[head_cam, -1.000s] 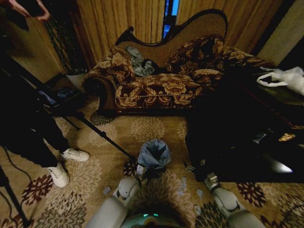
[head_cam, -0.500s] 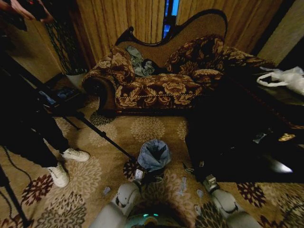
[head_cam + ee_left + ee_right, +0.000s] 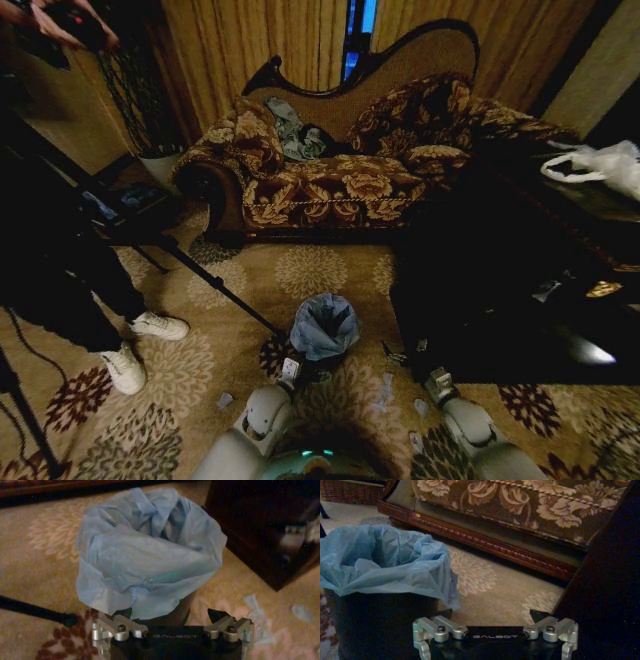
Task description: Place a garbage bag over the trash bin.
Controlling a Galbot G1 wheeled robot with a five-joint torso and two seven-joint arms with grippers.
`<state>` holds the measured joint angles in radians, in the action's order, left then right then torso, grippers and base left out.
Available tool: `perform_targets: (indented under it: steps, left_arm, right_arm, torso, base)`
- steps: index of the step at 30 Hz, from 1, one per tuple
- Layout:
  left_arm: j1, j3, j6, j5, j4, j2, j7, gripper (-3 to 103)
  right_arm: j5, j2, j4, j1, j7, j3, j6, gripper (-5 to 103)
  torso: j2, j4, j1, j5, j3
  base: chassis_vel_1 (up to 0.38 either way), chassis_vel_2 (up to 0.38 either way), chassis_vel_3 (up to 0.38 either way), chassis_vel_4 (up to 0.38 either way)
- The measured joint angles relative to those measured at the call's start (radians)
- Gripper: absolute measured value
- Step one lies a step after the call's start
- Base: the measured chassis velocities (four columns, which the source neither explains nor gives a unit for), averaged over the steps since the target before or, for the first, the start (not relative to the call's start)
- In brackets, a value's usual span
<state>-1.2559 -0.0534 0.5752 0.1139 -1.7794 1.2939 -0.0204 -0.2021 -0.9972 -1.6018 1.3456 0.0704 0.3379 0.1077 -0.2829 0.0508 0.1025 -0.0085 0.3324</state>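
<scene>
The trash bin (image 3: 375, 626) is a small black cylinder standing on the patterned carpet in front of me. The pale blue garbage bag (image 3: 323, 325) lines it, its wrinkled edge folded out over the rim (image 3: 395, 573) and hanging down one side (image 3: 140, 596). My left gripper (image 3: 290, 370) hovers low, just on my side of the bin, open with the bin's dark wall (image 3: 182, 609) ahead of its fingers (image 3: 170, 613). My right gripper (image 3: 437, 380) is open too, off to the bin's right near the table, and holds nothing (image 3: 492, 614).
A large black low table (image 3: 500, 300) stands close on the right, with a white plastic bag (image 3: 600, 165) on it. A floral sofa (image 3: 340, 180) is behind the bin. A tripod leg (image 3: 220, 290) ends by the bin's left. A person's white shoes (image 3: 160, 325) stand at the left. Paper scraps (image 3: 385, 390) lie on the carpet.
The left gripper has moved slightly lower; the right gripper has barely moved. The bin and bag have stayed in place.
</scene>
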Motion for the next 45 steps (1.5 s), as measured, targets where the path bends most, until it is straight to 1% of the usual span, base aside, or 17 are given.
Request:
perform_targets:
  steps: [5,6,9,14,17,19,22,24,27,28,30,33,36,37,40,41,45]
  left_arm:
    - [0.019,0.008,-0.021,-0.089,0.025,0.008,-0.023,100]
    - [0.019,0.008,-0.021,-0.089,0.025,0.008,-0.023,100]
    - [0.027,0.015,-0.052,-0.199,0.037,0.006,-0.047,100]
    - [0.033,0.016,-0.081,-0.266,0.051,0.006,-0.069,101]
    - [0.040,0.019,-0.094,-0.280,0.064,0.008,-0.076,89]
    - [0.041,0.020,-0.097,-0.281,0.067,0.009,-0.077,85]
    - [0.045,0.020,-0.106,-0.282,0.074,0.010,-0.076,70]
    - [0.046,0.020,-0.110,-0.282,0.077,0.011,-0.076,70]
    - [0.044,0.019,-0.117,-0.283,0.084,0.012,-0.074,53]
    - [0.044,0.019,-0.117,-0.283,0.084,0.012,-0.074,53]
    - [0.040,0.019,-0.125,-0.284,0.093,0.012,-0.072,42]
    - [0.035,0.019,-0.135,-0.287,0.101,0.013,-0.069,37]
    - [0.025,0.018,-0.148,-0.292,0.109,0.015,-0.066,21]
    - [0.025,0.018,-0.148,-0.292,0.109,0.015,-0.066,21]
    - [0.021,0.015,-0.157,-0.294,0.118,0.016,-0.062,5]
    - [0.021,0.014,-0.158,-0.294,0.122,0.016,-0.060,2]
    - [0.024,0.012,-0.161,-0.294,0.132,0.017,-0.059,0]
  right_arm:
    - [0.004,-0.001,0.002,0.004,-0.001,0.006,0.003,100]
    - [0.004,-0.001,0.002,0.004,-0.001,0.006,0.003,100]
    - [0.007,-0.001,0.008,0.005,-0.002,0.009,0.009,100]
    - [0.008,-0.002,0.009,0.004,-0.003,0.010,0.010,100]
    - [0.008,-0.001,0.010,0.001,-0.006,0.007,0.010,100]
    - [0.008,-0.001,0.010,-0.001,-0.007,0.005,0.010,100]
    - [0.008,-0.001,0.013,-0.006,-0.010,0.003,0.010,100]
    - [0.008,-0.001,0.014,-0.007,-0.012,0.002,0.010,100]
    - [0.008,0.000,0.015,-0.009,-0.014,0.001,0.009,100]
    - [0.008,0.000,0.015,-0.009,-0.014,0.001,0.009,100]
    - [0.008,0.000,0.016,-0.009,-0.014,0.001,0.008,100]
    - [0.008,0.000,0.016,-0.009,-0.014,-0.001,0.008,100]
    - [0.010,0.000,0.020,-0.012,-0.015,-0.003,0.008,100]
    - [0.010,0.000,0.020,-0.012,-0.015,-0.003,0.008,100]
    - [0.012,-0.004,0.029,-0.016,-0.015,-0.008,0.008,100]
    - [0.014,-0.007,0.031,-0.017,-0.015,-0.008,0.008,100]
    - [0.015,-0.009,0.032,-0.016,-0.015,-0.008,0.008,100]
  torso:
    - [0.000,0.0000,0.000,-0.0001,0.000]
    - [0.000,0.0000,0.000,-0.0001,0.000]
    - [0.000,0.0001,0.000,0.0000,0.000]
    - [0.000,0.0000,0.000,0.0000,0.000]
    - [0.000,0.0000,0.000,0.0000,0.000]
    - [0.000,-0.0001,0.000,0.0001,0.000]
    - [0.000,-0.0001,0.000,0.0000,0.000]
    - [0.000,-0.0001,0.000,0.0000,0.000]
    - [0.000,0.0000,0.000,0.0000,0.000]
    - [0.000,0.0000,0.000,0.0000,0.000]
    - [0.000,0.0000,0.000,0.0000,0.000]
    - [0.000,0.0001,0.000,-0.0001,0.000]
    - [0.000,0.0001,0.000,-0.0001,0.000]
    - [0.000,0.0001,0.000,-0.0001,0.000]
    - [0.000,0.0001,0.000,-0.0001,0.000]
    - [0.000,0.0001,0.000,0.0000,0.000]
    - [0.000,0.0001,0.000,-0.0001,0.000]
  base:
    - [0.000,0.000,0.000,0.000]
    - [0.000,0.000,0.000,0.000]
    - [0.000,0.000,0.000,0.000]
    - [0.000,0.000,0.000,0.000]
    - [0.000,0.000,0.000,0.000]
    - [0.000,0.000,0.000,0.000]
    - [0.000,0.000,0.000,0.000]
    - [0.000,0.000,0.000,0.000]
    - [0.000,0.000,0.000,0.000]
    - [0.000,0.000,0.000,0.000]
    - [0.000,0.000,0.000,0.000]
    - [0.000,0.000,0.000,0.000]
    - [0.000,0.000,0.000,0.000]
    - [0.000,0.000,0.000,0.000]
    - [0.000,0.000,0.000,0.000]
    - [0.000,0.000,0.000,0.000]
    - [0.000,0.000,0.000,0.000]
